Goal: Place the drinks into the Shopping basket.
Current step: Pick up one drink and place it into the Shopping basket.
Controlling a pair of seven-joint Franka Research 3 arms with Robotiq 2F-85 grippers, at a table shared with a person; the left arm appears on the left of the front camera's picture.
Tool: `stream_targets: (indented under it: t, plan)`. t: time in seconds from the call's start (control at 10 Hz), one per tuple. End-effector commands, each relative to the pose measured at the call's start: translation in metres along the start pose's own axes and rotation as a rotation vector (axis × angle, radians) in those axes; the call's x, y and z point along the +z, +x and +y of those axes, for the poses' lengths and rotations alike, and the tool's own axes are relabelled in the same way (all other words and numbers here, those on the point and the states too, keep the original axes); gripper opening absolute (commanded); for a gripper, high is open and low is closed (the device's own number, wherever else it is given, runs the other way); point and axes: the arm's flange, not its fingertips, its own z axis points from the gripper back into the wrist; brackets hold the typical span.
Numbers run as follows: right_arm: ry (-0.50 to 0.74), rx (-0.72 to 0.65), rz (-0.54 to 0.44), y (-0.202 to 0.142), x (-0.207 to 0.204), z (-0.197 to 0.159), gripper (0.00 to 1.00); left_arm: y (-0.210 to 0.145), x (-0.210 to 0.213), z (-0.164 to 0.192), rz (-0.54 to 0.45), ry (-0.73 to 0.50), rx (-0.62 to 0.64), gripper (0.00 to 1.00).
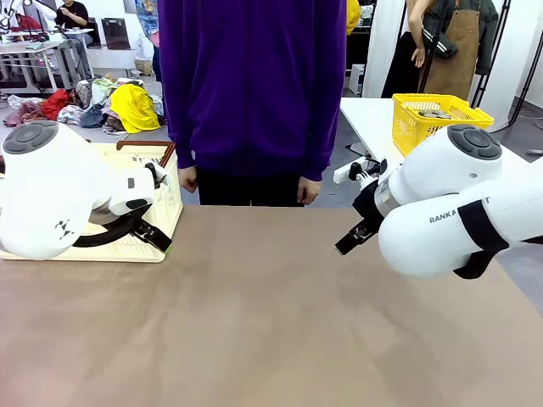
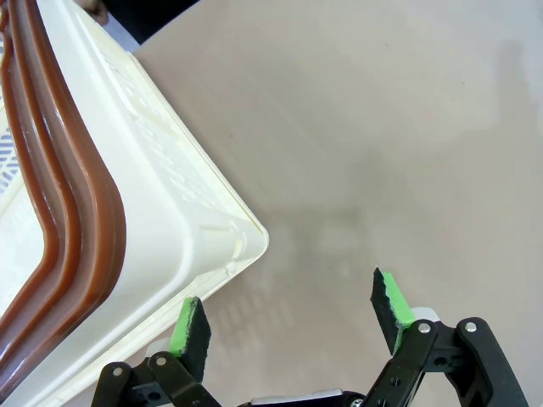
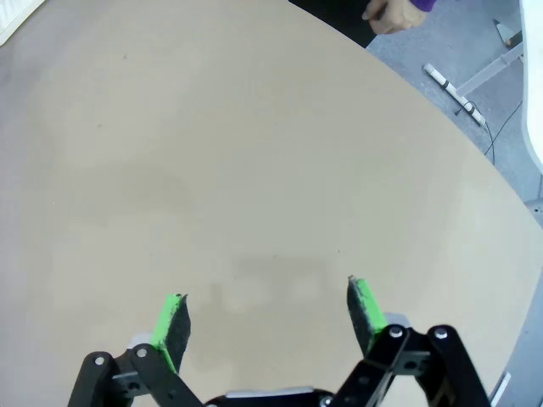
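The Shopping basket is a cream slatted crate with a dark brown rim, standing at the table's left side and partly hidden behind my left arm. In the left wrist view its corner lies just left of my left gripper. That gripper is open with nothing between its green pads and hovers over bare table. In the front view my left gripper sits at the crate's near right corner. My right gripper is open and empty above the tabletop, right of centre. The drinks are out of view.
A person in a purple top stands at the far edge, both hands hanging down. A yellow mesh basket sits on a white table behind on the right. The brown tabletop is bare between the arms.
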Motion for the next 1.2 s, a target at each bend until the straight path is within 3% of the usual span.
stream_targets:
  t: [0.0,0.1,0.2,0.3,0.5,0.6,0.8,1.0,1.1]
  plan:
    - [0.0,0.0,0.0,0.0,0.0,0.0,1.0,0.0,0.0,0.0,0.0,0.0,0.0,1.0]
    - [0.079,-0.053,0.029,0.001,0.007,-0.003,1.0,0.004,0.014,-0.009,0.026,-0.136,-0.023,1.0]
    - [0.166,-0.113,0.103,-0.003,0.014,-0.006,1.0,0.004,0.026,-0.012,0.141,-0.183,-0.027,1.0]
    - [0.296,-0.206,0.137,-0.006,0.023,-0.01,1.0,0.005,0.042,-0.019,0.205,-0.327,0.017,1.0]
    - [0.517,-0.482,0.139,-0.005,0.043,-0.023,1.0,0.01,0.077,-0.034,0.272,-0.488,0.269,1.0]
    - [0.69,-0.561,0.143,-0.01,0.06,-0.032,1.0,0.008,0.104,-0.026,0.22,-0.646,0.272,1.0]
    - [0.811,-0.676,0.065,-0.043,0.11,-0.065,1.0,-0.008,0.181,0.031,0.017,-0.873,0.349,1.0]
    - [0.869,-0.818,-0.161,-0.109,0.19,-0.115,1.0,-0.063,0.246,0.114,-0.25,-0.964,0.478,1.0]
    - [0.855,-0.888,-0.262,-0.143,0.222,-0.137,1.0,-0.089,0.252,0.146,-0.309,-0.977,0.568,1.0]
